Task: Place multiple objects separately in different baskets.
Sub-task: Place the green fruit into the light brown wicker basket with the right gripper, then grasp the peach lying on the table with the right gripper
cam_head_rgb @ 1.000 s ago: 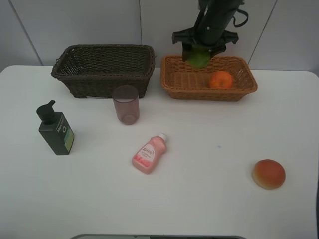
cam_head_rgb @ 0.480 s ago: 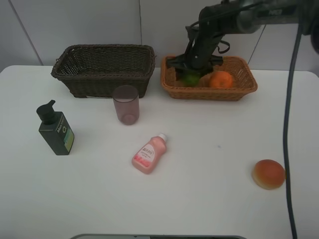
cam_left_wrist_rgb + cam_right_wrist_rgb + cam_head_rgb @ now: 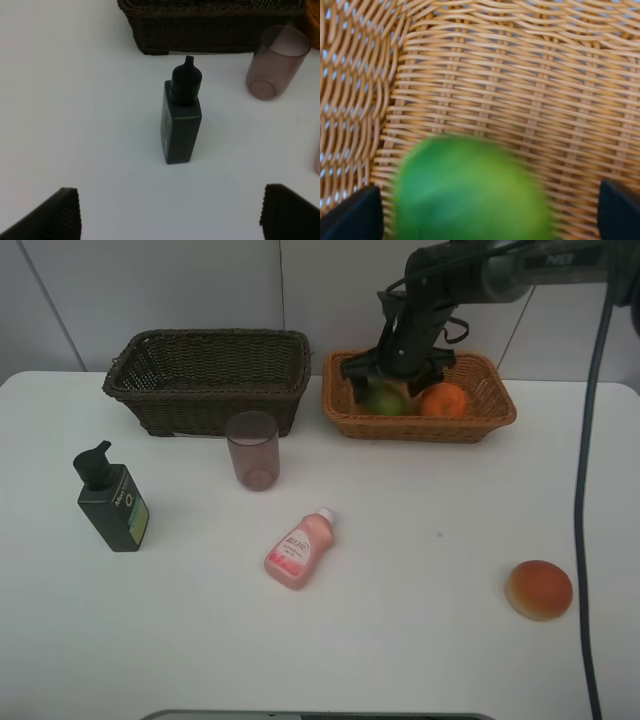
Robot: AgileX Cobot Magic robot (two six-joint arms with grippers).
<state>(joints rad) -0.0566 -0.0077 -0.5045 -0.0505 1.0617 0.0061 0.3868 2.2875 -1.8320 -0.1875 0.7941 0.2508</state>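
Observation:
My right gripper (image 3: 395, 372) hangs over the left half of the light tan basket (image 3: 425, 428), its fingers spread open. The green citrus fruit (image 3: 384, 398) lies loose under it beside the orange (image 3: 443, 400). In the right wrist view the green fruit (image 3: 470, 192) is blurred against the basket floor (image 3: 530, 90), free of both fingertips (image 3: 350, 216). On the table stand the dark green pump bottle (image 3: 113, 498) and the mauve cup (image 3: 252, 450); the pink bottle (image 3: 298, 548) lies on its side. The red-yellow fruit (image 3: 539, 589) sits at the front right. My left gripper (image 3: 170, 215) is open, near the pump bottle (image 3: 181, 122).
The dark brown basket (image 3: 200, 405) stands at the back left with nothing showing inside. The left wrist view shows its wall (image 3: 210, 35) and the cup (image 3: 277, 62) beyond the pump bottle. A dark cable (image 3: 580, 440) hangs down the right side.
My right gripper came down into the tan basket with the green fruit, then opened; the fruit now lies loose beside the orange. The left side has not moved.

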